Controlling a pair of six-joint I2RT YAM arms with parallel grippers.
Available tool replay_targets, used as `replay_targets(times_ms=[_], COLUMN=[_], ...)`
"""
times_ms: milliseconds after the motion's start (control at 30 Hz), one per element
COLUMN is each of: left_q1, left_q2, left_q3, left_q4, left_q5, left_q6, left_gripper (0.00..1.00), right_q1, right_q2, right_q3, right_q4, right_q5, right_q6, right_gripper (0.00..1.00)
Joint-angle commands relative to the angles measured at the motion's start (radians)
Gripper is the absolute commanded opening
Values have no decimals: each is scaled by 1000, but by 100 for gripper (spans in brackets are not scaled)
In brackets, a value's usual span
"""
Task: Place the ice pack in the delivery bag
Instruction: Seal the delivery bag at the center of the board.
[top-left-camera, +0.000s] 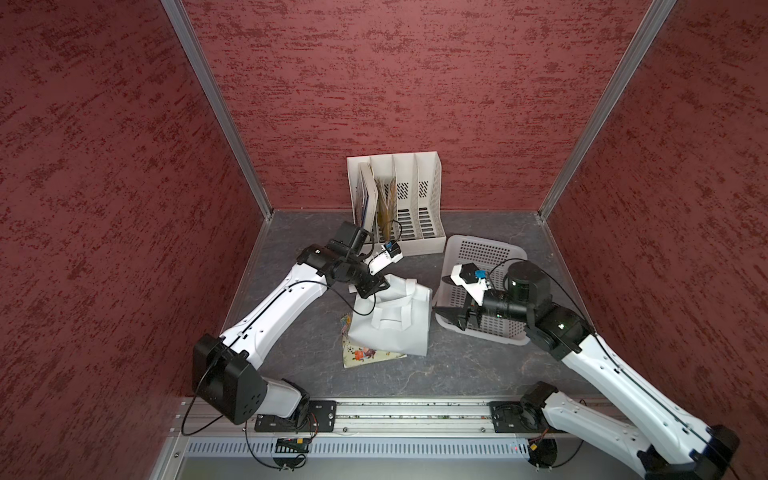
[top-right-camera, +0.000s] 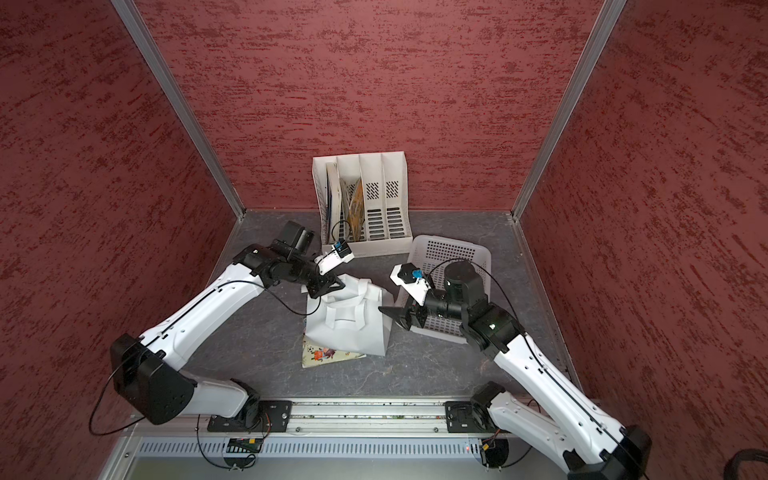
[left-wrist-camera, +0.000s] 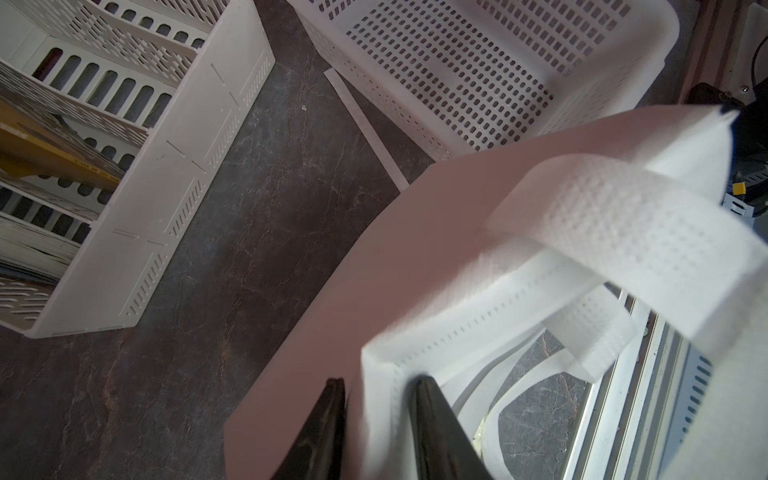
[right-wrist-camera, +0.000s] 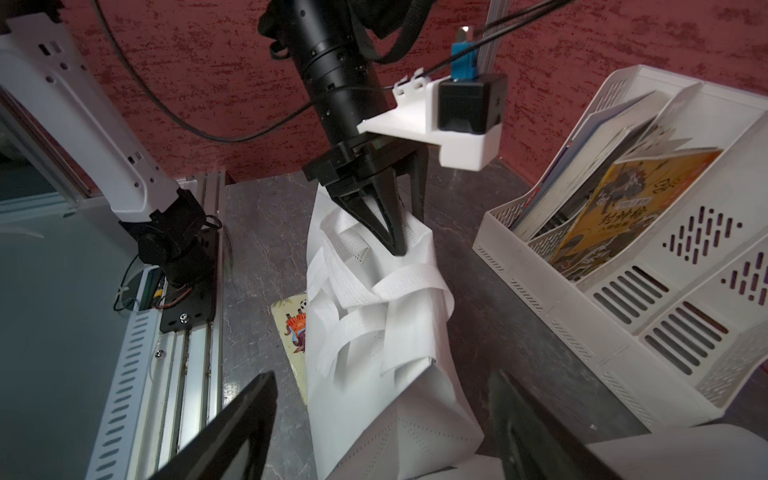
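Note:
The delivery bag (top-left-camera: 395, 322), a white fabric tote with loop strap handles, stands slumped mid-table in both top views. Its mouth is folded together, so no lining shows. My left gripper (top-left-camera: 366, 292) is shut on the bag's far left top corner. The left wrist view shows white fabric (left-wrist-camera: 436, 257) pinched between the dark jaws (left-wrist-camera: 380, 386). My right gripper (top-left-camera: 451, 319) is open just right of the bag. In the right wrist view its wide-spread fingers (right-wrist-camera: 249, 415) flank the bag's near end (right-wrist-camera: 399, 415) without touching it. The ice pack is out of view.
A white slotted file rack (top-left-camera: 419, 208) with books stands against the back wall. A white perforated basket (top-left-camera: 482, 253) lies under my right arm. A picture book (top-left-camera: 365, 357) pokes out from under the bag. A metal rail (top-left-camera: 395, 417) runs along the front edge.

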Motion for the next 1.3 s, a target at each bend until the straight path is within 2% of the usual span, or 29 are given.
replay_targets(times_ms=[0,133,200,500,667,767,833,867,900,967,1100,1267], left_q1=[-11,-25,-32,-53,-63,-67,-66,-65,-62,-52,21,217], left_q2=[-2,-2,-4,-13,-11,-12,-17,-22,-26,-41,-90,-259], left_q3=[-25,-21,-23,-39,-37,-36,-37,-37,-37,-35,-34,-60], left_q4=[-10,-17,-21,-28,-28,-28,-29,-30,-35,-44,-62,34], left_q5=[-31,-59,-73,-100,-105,-111,-119,-121,-121,-115,-19,302], left_q6=[-18,-43,-54,-92,-95,-96,-95,-90,-87,-72,-51,-113], left_gripper=[32,32,32,32,32,32,32,32,33,37,57,88], right_q1=[7,33,48,61,64,64,64,63,63,63,52,38], right_q2=[118,212,259,388,418,420,407,396,383,356,307,266], right_q3=[55,110,145,235,266,270,257,247,228,196,129,59], right_q4=[-65,-73,-106,-184,-195,-210,-218,-218,-215,-198,-145,-71], right_q5=[86,103,101,92,73,58,55,52,52,62,56,42], right_q6=[135,69,26,-45,-46,-47,-57,-62,-69,-77,-86,-79], right_gripper=[90,92,89,63,43,25,7,2,0,0,0,0])
